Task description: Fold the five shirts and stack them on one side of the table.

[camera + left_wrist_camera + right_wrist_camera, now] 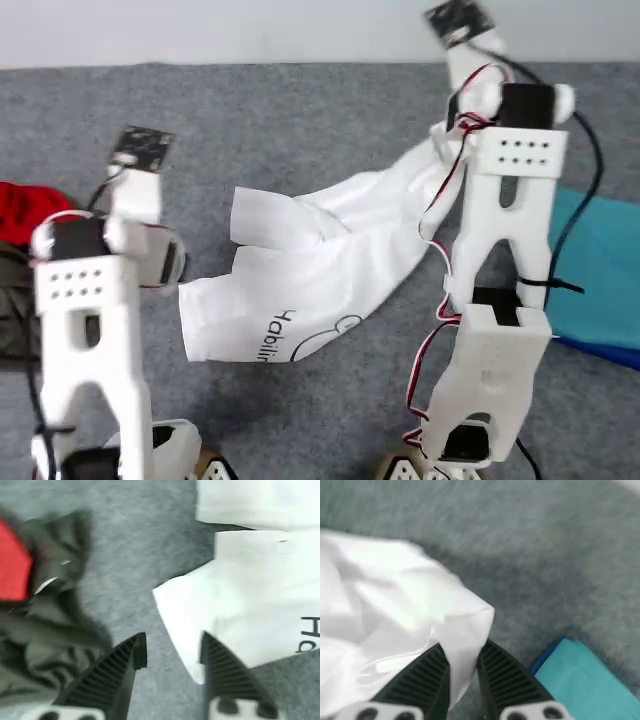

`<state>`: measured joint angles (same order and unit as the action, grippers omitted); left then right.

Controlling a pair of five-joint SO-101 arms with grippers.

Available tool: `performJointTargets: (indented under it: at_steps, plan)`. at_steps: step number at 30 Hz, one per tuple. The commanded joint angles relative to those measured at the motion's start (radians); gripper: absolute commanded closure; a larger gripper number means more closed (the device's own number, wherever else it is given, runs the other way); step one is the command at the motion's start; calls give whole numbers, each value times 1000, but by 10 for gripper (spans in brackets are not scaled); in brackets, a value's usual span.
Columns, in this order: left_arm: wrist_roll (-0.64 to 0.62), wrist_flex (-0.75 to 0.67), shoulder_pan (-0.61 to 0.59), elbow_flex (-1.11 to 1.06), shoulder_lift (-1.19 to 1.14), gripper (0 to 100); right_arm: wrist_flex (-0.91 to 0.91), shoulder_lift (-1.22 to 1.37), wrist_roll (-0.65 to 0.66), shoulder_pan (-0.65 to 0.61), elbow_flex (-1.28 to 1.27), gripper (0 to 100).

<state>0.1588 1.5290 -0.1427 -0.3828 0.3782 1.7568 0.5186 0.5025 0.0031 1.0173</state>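
Right fingers point(496, 672) first: they're clamped narrow on a bunched fold of the white shirt point(320, 270), cloth pinched between the two pads and spilling out over the tips, and that grip looks like the reason one end of the shirt is drawn up and stretched toward that arm while the rest trails flat across the grey counter point(300, 120). Over to the left fingers point(222, 667): spread apart with nothing between them, hanging well above the shirt's left edge, one finger over the white edge and the other over bare counter, so I'd say they're lined up to take that edge and pull the shirt straight for folding. The shirt itself sits mid-counter between the two arms, one sleeve flopped over its body, not yet laid square. Further out on the left, a red shirt point(25, 210) and a dark shirt point(45, 630) lie crumpled together, likely waiting their turn; off to the right, a teal shirt point(600, 260) lies flat, which reads as the start of the stack
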Motion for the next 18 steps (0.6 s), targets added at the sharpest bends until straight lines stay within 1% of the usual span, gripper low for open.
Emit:
performJointTargets:
  at_steps: [1, 3, 6, 13, 18]
  plan:
    - [12, -104, 100, 12, -81, 776, 38, -76, 23, -7, -29, 987]
    - [15, -163, 149, 16, -152, 775, 38, -73, 23, -7, -35, 987]
    - [37, -193, 192, 74, -287, 775, 38, -73, 23, -7, -35, 987]
    - [37, -132, 201, 366, -615, 775, 38, -73, 25, -7, -37, 987]
    - [40, -95, 201, 516, -783, 775, 38, -73, 25, -7, -37, 987]
